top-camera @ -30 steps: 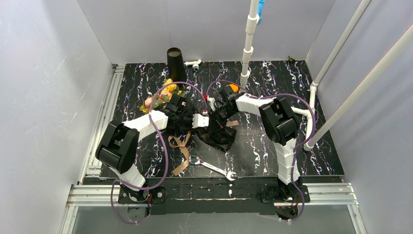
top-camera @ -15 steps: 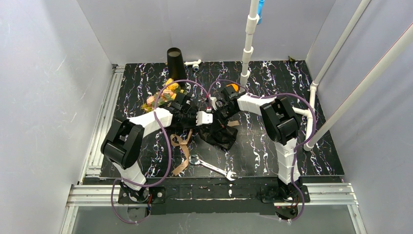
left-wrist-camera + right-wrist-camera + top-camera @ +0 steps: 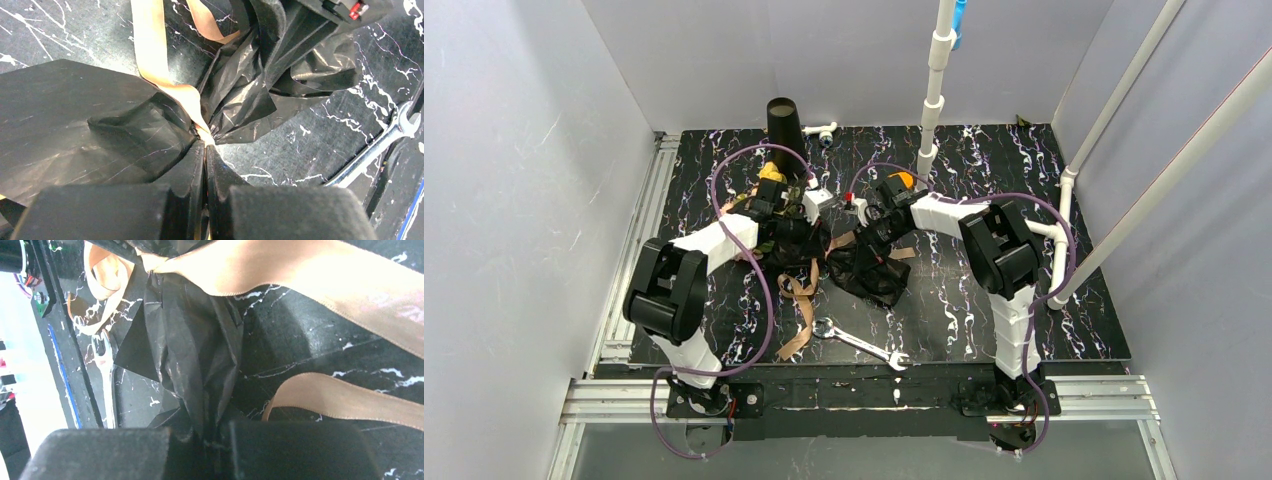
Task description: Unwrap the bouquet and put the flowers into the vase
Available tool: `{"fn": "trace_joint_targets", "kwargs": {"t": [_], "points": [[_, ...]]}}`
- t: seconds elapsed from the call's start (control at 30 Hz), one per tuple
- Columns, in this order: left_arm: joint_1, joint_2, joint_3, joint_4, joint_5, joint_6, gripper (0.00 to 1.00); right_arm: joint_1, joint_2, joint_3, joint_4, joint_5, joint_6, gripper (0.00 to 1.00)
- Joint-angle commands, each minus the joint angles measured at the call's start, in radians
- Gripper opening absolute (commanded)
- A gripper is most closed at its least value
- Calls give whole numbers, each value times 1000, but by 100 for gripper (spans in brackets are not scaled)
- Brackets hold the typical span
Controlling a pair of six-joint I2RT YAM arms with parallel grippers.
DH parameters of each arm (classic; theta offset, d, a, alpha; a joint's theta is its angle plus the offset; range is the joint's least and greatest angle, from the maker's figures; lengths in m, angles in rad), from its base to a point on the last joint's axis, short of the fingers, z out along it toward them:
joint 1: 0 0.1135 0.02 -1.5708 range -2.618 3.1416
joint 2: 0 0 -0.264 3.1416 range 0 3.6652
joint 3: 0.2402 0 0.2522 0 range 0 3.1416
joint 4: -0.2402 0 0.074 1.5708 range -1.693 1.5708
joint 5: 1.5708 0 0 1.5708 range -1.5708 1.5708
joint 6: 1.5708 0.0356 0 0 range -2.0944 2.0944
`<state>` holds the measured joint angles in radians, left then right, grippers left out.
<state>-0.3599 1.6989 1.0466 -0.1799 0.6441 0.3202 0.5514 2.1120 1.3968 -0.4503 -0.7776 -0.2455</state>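
Note:
The bouquet's pink and yellow flowers (image 3: 769, 182) lie just in front of the tall black vase (image 3: 782, 122), which stands upright at the back. Crinkled black wrapping paper (image 3: 871, 278) spreads mid-table. My left gripper (image 3: 796, 235) (image 3: 205, 145) is shut on the tan ribbon (image 3: 151, 47) where it gathers the wrapping; loose ribbon (image 3: 799, 300) trails toward the front. My right gripper (image 3: 871, 240) (image 3: 211, 437) is shut on a bunched fold of the black wrapping paper (image 3: 192, 350). The stems are hidden under paper and arms.
A silver wrench (image 3: 861, 343) lies near the front edge. A white pipe post (image 3: 934, 90) rises at the back centre, and a small white fitting (image 3: 821, 130) sits right of the vase. White pipes slant along the right side.
My left gripper turned, rose slightly and closed on the ribbon. The flowers stayed in front of the vase. The right gripper kept its hold.

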Motion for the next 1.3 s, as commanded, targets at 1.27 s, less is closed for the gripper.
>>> {"fn": "trace_joint_targets", "kwargs": {"t": [1.27], "points": [[-180, 42, 69, 48, -215, 679, 23, -45, 59, -27, -115, 233, -45, 1]]}}
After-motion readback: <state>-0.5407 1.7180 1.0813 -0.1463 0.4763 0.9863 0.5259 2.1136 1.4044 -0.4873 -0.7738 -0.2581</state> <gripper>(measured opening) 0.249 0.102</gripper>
